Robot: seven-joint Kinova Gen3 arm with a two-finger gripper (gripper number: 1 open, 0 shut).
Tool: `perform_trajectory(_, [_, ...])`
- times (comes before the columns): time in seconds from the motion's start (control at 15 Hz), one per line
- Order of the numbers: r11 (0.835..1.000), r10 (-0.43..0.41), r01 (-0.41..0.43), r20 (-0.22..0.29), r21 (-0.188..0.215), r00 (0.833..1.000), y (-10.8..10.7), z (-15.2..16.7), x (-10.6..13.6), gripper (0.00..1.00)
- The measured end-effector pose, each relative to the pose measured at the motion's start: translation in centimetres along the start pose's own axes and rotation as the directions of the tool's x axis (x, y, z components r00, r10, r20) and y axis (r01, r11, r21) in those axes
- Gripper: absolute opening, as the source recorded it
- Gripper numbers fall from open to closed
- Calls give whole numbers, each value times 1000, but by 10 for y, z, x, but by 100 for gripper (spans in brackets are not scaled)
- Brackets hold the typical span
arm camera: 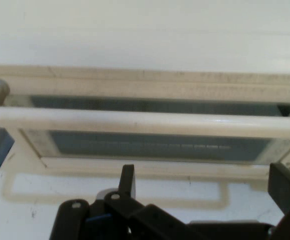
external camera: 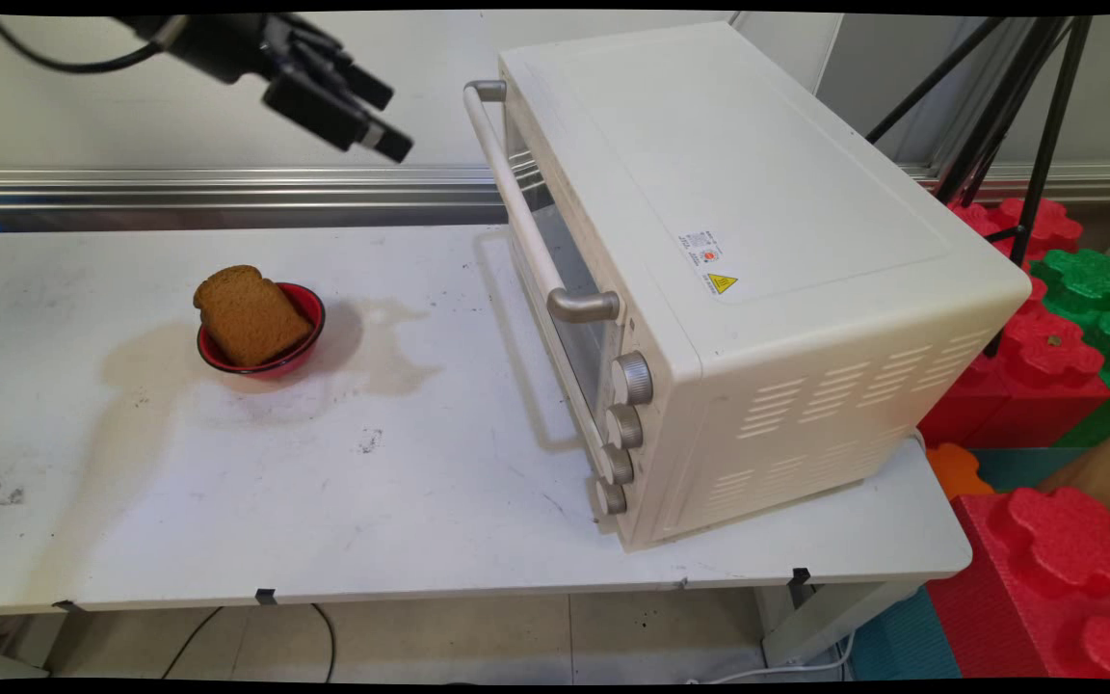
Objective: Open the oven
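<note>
My black gripper hangs high above the table at the upper left, open and empty, pointing toward the door of a cream toaster oven. The oven door is closed. Its long pale handle runs along the door's top edge. In the hand view that handle stretches straight across, with the glass window behind it and my gripper spread wide below it. A slice of brown bread leans in a small red bowl on the table's left part, far below the gripper.
Four metal knobs line the oven's front near the table's front edge. Red and green foam blocks and a black tripod stand off the table's right end. A metal rail runs along the back wall.
</note>
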Motion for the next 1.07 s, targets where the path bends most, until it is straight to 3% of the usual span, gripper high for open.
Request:
perform_trajectory(0.53, [999, 24, -24, -11, -29, 1000, -8, 32, 35, 100])
perform_trajectory(0.6, [999, 25, -25, -11, -30, 1000, -8, 35, 36, 0])
perform_trajectory(1.07, [999, 25, -25, 2, -31, 1000, -7, 57, 44, 0])
